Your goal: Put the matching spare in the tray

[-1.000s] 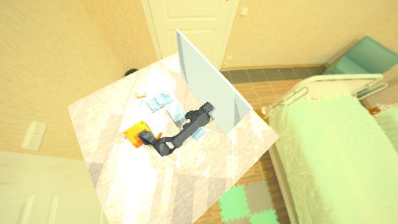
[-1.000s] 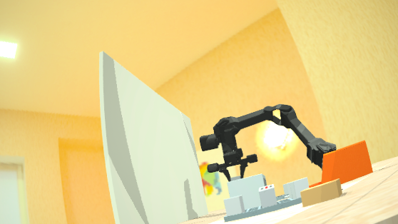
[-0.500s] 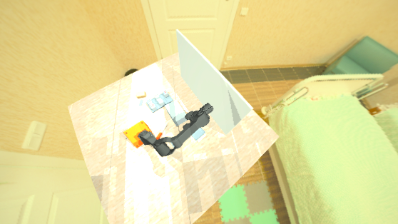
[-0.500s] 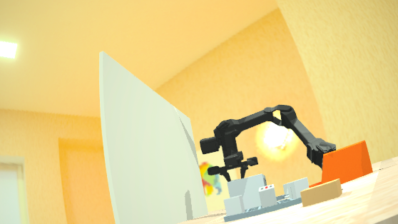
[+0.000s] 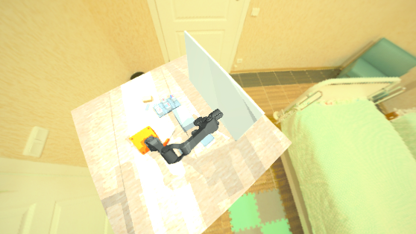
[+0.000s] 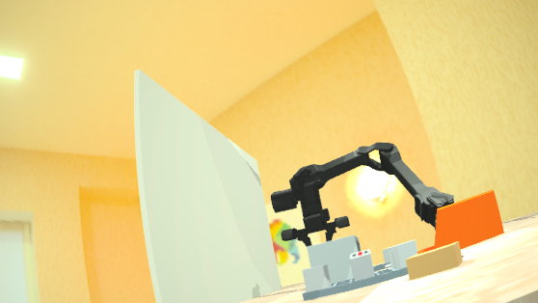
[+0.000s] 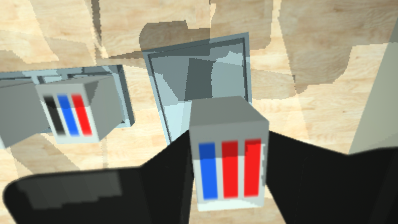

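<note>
Gripper (image 7: pixel 227 165): clamped on spare (image 7: pixel 229 160), blue-red-red code facing the wrist camera.
Spare: above tray (image 7: pixel 200 85), near edge, held there for drop.
Rack spare (image 7: pixel 70 114): beside tray, black-blue-red.
Height above tray: unclear, probably close.

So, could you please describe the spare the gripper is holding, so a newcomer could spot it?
Beside the tall pale panel, above the grey tray, it is the grey block between the black fingers. Its stripes run blue, red, red; the neighbour reads black, blue, red.
</note>
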Controlling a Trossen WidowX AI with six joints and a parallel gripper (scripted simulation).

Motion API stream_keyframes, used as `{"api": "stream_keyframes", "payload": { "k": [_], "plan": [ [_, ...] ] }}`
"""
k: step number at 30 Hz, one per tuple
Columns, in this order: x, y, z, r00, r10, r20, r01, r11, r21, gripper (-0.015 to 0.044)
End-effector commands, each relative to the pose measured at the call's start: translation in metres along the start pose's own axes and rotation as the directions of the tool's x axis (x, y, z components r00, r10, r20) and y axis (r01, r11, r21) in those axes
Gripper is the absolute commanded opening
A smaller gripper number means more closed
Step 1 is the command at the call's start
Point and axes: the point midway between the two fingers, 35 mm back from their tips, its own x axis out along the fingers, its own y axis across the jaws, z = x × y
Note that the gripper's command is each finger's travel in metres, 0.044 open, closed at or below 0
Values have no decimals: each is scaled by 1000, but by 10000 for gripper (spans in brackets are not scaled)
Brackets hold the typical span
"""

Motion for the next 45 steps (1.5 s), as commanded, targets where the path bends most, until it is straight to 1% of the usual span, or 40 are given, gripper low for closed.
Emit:
{"api": "stream_keyframes", "payload": {
  "k": [1,45],
  "plan": [
    [4,1,0,1000,4,5,-4,1000,-2,0],
    [36,4,0,1000,4,6,-4,1000,0,0]
  ]
}}
